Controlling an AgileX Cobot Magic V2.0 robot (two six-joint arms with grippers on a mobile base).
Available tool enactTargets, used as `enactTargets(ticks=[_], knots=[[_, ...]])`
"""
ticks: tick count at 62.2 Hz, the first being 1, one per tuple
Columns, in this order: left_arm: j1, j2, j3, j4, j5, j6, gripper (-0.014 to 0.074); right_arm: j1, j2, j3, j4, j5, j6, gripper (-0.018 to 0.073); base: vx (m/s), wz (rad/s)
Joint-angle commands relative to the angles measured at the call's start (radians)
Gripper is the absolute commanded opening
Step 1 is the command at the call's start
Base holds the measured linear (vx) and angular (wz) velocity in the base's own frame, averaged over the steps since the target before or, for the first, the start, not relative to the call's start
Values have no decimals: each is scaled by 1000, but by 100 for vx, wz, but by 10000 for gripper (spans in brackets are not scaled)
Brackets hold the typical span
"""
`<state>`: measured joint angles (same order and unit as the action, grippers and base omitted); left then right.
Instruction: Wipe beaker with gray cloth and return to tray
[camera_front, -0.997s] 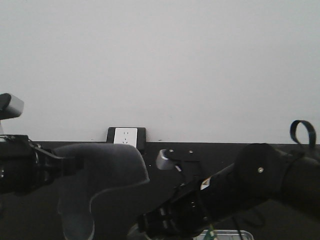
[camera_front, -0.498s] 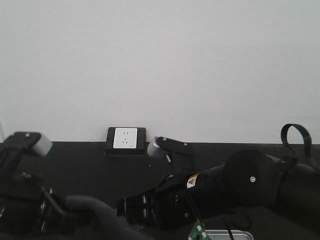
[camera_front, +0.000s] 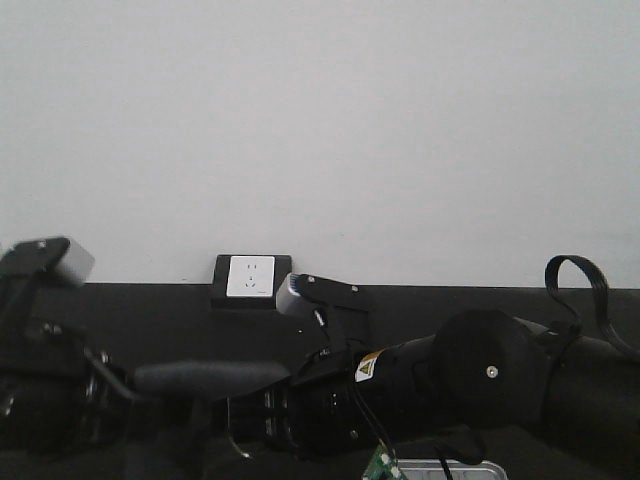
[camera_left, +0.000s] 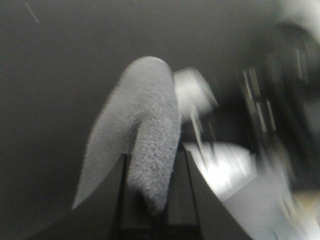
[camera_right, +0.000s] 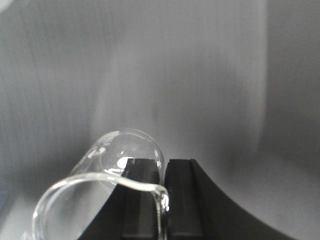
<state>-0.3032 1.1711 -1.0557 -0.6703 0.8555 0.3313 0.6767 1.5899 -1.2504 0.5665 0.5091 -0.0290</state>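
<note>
Below a white wall (camera_front: 320, 130), the gray cloth (camera_front: 210, 378) shows at 7 o'clock over the dark desk (camera_front: 150, 310); fingers of the left gripper (camera_left: 152, 205) clamp it; those of the right gripper (camera_right: 162, 200) pinch the beaker (camera_right: 117, 150) rim at 6 o'clock, so wipe gently.

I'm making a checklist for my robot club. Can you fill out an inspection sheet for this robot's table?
Surface: dark tabletop, largely hidden by the arms.
Job's things: gray cloth pinched in the left gripper; clear beaker tipped over, held by its rim; only an edge of the tray shows.
Clutter: nothing seen.
Grippers: left gripper shut on the gray cloth; right gripper shut on the beaker.
Cables: black loop above the right arm.
Surroundings: white wall, socket.
</note>
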Motion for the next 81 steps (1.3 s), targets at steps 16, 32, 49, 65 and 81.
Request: enactTargets(ticks=[16,32,49,65,81], knots=[[-5,-23,-34,-40,77,61,0,-51,-43,-32,38,7,18,-11,0,0],[-3,-2,-33,-16,-469,54,0,-53,-43,-32,-5,186,-92,-11,0,0],[-1,2,-33,267,-379,52,4,-199,-43,-29,-389,325,106,-11,0,0],[-1,52,30,714,-310,-331,48,-384,4,-28,-479,463,97,-11,0,0],[-1,149,126,931,-314,-630,170,-433,139,-28,-438,483,42,-11,0,0]])
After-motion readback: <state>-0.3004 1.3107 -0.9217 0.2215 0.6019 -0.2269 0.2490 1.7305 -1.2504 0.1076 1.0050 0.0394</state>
